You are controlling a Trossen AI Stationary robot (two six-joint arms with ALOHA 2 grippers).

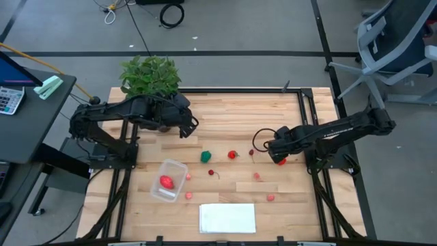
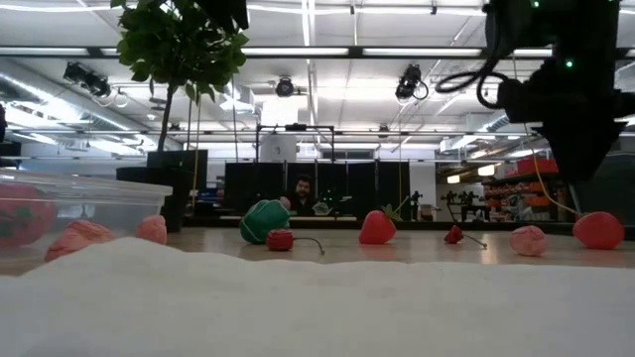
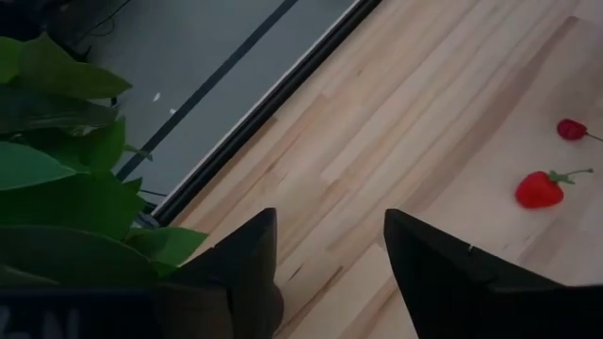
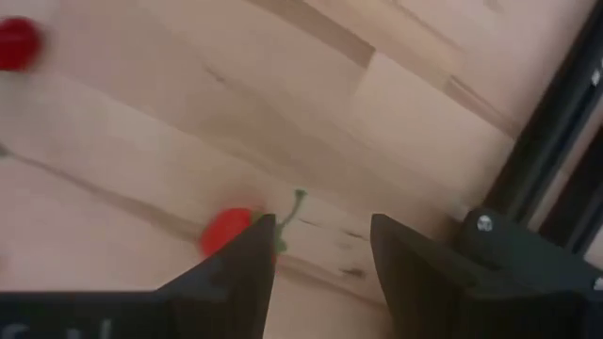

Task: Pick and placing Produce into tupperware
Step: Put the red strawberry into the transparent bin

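The clear tupperware (image 1: 169,180) sits at the table's near left with one red piece (image 1: 166,182) inside. More produce lies loose on the wood: a green piece (image 1: 205,156), a red strawberry (image 1: 233,155), small cherries and pink pieces. My right gripper (image 1: 272,156) is open and hovers over a red, green-stemmed piece (image 4: 224,232) that lies on the table just beside one finger. My left gripper (image 3: 330,254) is open and raised near the potted plant (image 1: 150,75). It points toward bare wood.
A flat white sheet (image 1: 227,219) lies at the near edge. The leafy potted plant stands at the far left corner, close to my left arm. A black frame rail (image 4: 556,141) runs along the table's right side, near my right gripper. An office chair (image 1: 396,48) stands beyond the table.
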